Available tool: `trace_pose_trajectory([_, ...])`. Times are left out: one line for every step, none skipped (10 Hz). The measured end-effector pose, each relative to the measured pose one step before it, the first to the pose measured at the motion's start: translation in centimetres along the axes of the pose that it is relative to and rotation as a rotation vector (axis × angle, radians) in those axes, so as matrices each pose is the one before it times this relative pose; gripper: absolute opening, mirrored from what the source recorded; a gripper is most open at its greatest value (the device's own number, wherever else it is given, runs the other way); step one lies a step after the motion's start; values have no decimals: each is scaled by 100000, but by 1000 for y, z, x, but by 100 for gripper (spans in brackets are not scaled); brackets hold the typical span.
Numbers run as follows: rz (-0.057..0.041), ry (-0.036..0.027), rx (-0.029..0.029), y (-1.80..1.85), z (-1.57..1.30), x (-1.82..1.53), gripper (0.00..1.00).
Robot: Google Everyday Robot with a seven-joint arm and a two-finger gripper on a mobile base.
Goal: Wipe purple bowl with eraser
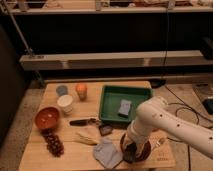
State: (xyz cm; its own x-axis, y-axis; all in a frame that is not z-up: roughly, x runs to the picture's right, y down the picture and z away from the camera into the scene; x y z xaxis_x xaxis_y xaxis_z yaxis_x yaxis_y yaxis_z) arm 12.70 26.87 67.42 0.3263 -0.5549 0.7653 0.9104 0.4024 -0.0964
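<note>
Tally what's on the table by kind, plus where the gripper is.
Bowls: 2, purple bowl, orange-red bowl
Cups: 2, white, grey-blue
Trays: 1, green
Blocks: 1, grey-blue
Fruit: 2, orange, grapes
Cloths: 1
Tools: at least 2
Total: at least 13
Gripper is down at the purple bowl.

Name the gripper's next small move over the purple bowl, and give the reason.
Probably a short sweep across the inside. The gripper is down at the purple bowl's near-left rim, so the far side seems unwiped. The eraser seems to be in the gripper.
</note>
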Motion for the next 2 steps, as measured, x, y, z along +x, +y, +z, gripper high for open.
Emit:
trace_pose_trajectory([953, 17, 310, 868, -329, -239, 10])
trace_pose_trajectory([1988, 68, -271, 1443, -468, -335, 10])
